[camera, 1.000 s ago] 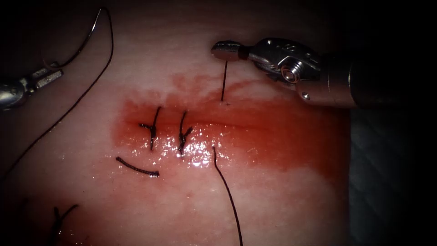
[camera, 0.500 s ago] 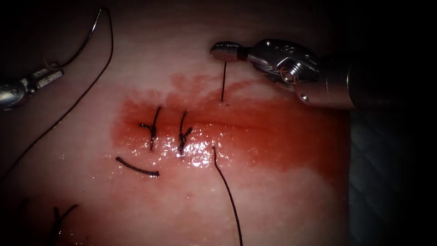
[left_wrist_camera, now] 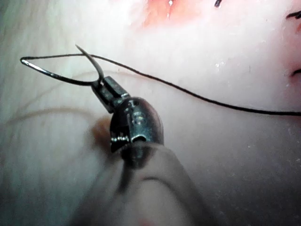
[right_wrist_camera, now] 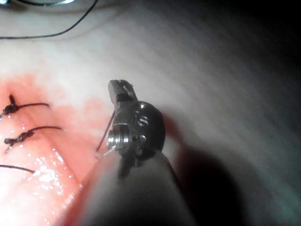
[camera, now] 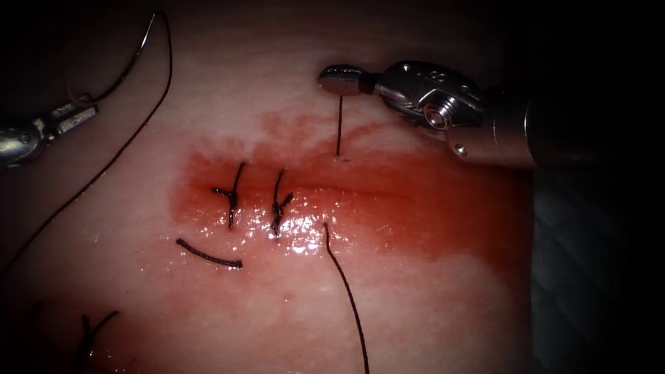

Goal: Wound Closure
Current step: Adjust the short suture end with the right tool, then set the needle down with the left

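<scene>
My left tool (camera: 77, 111) is over the tissue at the picture's left edge, shut on the curved needle (camera: 125, 62), which is clear of the tissue. In the left wrist view the jaws (left_wrist_camera: 101, 84) grip the needle (left_wrist_camera: 51, 75) about a third of the way back from its point. The thread (camera: 111, 163) trails from the needle's tail down to the left. My right tool (camera: 338, 78) is above the cut (camera: 388, 188), shut on a short thread end (camera: 339, 125) that rises straight out of the tissue. In the right wrist view that strand (right_wrist_camera: 106, 134) hangs from the jaws (right_wrist_camera: 120, 89).
Two knotted stitches (camera: 232, 196) (camera: 279, 202) cross the cut's left part. Another strand (camera: 346, 291) leaves the near side of the cut and runs off the bottom. A cut thread piece (camera: 208, 256) lies below the stitches. Red fluid (camera: 429, 208) covers the wound.
My right tool has edged slightly to the left, still holding the thread end. The left tool and the needle have stayed where they were.
</scene>
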`<action>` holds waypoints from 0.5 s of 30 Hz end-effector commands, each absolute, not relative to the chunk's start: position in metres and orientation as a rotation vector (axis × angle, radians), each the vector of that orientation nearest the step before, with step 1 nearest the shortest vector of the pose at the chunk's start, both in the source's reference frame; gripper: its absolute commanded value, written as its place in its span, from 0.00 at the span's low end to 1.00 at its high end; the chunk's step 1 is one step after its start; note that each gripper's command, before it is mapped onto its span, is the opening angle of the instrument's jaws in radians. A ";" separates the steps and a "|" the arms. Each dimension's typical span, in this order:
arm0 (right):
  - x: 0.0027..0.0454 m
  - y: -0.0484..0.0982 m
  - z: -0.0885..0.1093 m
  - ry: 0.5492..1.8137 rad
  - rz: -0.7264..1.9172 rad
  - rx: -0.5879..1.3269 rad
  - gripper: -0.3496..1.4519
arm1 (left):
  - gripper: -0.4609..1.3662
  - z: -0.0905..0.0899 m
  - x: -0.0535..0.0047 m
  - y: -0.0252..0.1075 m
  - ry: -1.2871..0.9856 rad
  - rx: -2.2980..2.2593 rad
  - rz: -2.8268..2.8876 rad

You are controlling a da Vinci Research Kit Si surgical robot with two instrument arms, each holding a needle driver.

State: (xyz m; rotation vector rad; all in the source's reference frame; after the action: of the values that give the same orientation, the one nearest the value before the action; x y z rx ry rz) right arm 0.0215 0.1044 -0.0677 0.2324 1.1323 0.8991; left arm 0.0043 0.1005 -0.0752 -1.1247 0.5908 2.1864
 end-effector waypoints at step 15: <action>0.0207 0.105 -0.068 1.117 0.896 0.146 0.92 | 0.06 -0.075 0.0042 0.100 0.592 -1.125 2.193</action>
State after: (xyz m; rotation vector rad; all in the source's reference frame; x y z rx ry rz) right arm 0.0206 0.1048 -0.0685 0.1392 1.1140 0.8994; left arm 0.0042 0.1004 -0.0752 -1.1243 0.5958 2.1909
